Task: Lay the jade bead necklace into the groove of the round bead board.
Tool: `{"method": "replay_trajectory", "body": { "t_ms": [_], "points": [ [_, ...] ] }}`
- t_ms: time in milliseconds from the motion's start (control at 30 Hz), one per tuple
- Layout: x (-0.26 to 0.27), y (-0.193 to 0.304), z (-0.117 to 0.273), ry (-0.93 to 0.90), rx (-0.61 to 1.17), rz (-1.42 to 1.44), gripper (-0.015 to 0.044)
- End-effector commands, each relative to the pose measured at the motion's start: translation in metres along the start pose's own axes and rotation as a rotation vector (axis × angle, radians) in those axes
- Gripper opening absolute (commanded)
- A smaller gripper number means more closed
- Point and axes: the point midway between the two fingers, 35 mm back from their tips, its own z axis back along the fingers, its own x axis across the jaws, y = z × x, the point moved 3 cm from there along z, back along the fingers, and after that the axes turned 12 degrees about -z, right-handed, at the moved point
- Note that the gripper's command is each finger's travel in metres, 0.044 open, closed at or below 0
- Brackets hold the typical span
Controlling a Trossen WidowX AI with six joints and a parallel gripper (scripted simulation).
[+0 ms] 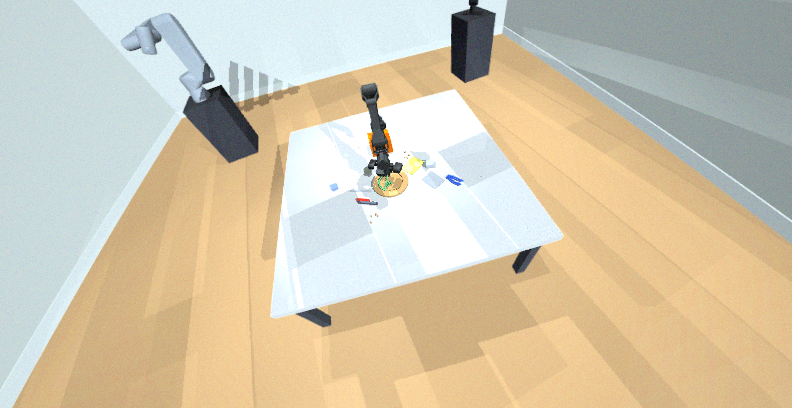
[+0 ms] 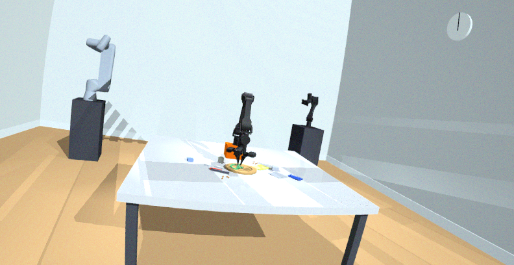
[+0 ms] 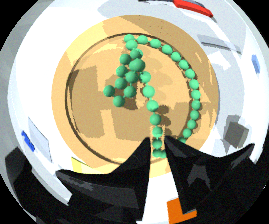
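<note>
The round wooden bead board [image 1: 403, 185] [image 2: 251, 171] [image 3: 59, 95] lies on the table. The jade bead necklace [image 2: 235, 166] [image 3: 195, 94] lies on it. In the wrist view, one stretch curves along the groove's right side; another crosses inside the ring to a bunch of beads at upper middle. The left groove is bare. My gripper [image 1: 384, 174] [image 2: 239, 164] [image 3: 157, 138] points down over the board's arm-side edge, its fingertips a narrow gap apart. Beads show between them, with slight gaps at both sides. The fingers partly hide the beads at the lower bend.
An orange box [image 2: 230, 149] [image 3: 180, 211] stands near the arm's base. A yellow sheet [image 1: 414, 164] [image 2: 262, 167], blue clip-like object [image 1: 454, 179] [image 2: 295, 177], red and dark tool [image 1: 364, 200] [image 2: 218, 169], grey block [image 2: 220, 159] [image 3: 236, 131] and small blue block [image 1: 333, 186] [image 2: 189, 159] surround the board.
</note>
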Motion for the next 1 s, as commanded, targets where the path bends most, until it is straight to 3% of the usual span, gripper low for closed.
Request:
{"method": "replay_trajectory", "body": {
  "t_ms": [0, 967],
  "points": [
    [0.0000, 0.0000, 0.0001, 0.000, 0.000, 0.000, 0.0000],
    [0.0005, 0.0061, 0.0061, 0.003, 0.007, 0.002, 0.0000]
  ]
}}
